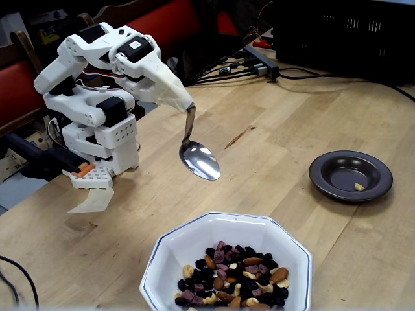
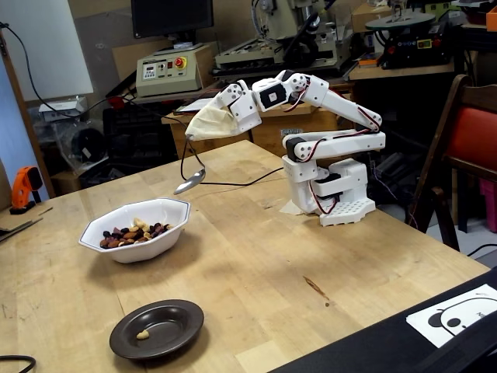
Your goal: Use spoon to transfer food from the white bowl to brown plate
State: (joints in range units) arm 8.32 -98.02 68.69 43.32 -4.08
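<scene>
The gripper [image 1: 189,105] is a white tapered tip shut on the thin handle of the silver spoon [image 1: 199,161]. The spoon hangs bowl down in the air and looks empty. It hovers just beyond the far rim of the white bowl [image 1: 170,238], clear of it. In a fixed view the gripper [image 2: 189,135] holds the spoon [image 2: 190,183] above and right of the white bowl [image 2: 132,247]. The food [image 1: 235,275] lies in the bowl as mixed nuts and raisins, and also shows in a fixed view [image 2: 132,231]. The brown plate [image 1: 324,170] holds one pale nut [image 1: 358,186] and shows in both fixed views [image 2: 128,336].
The arm's white base [image 1: 104,146] stands on the wooden table at the back left. Cables and a black crate [image 1: 343,32] lie at the far edge. A panda sheet [image 2: 460,313] lies on a dark mat at the table's corner. An orange tool [image 2: 27,186] sits at the left.
</scene>
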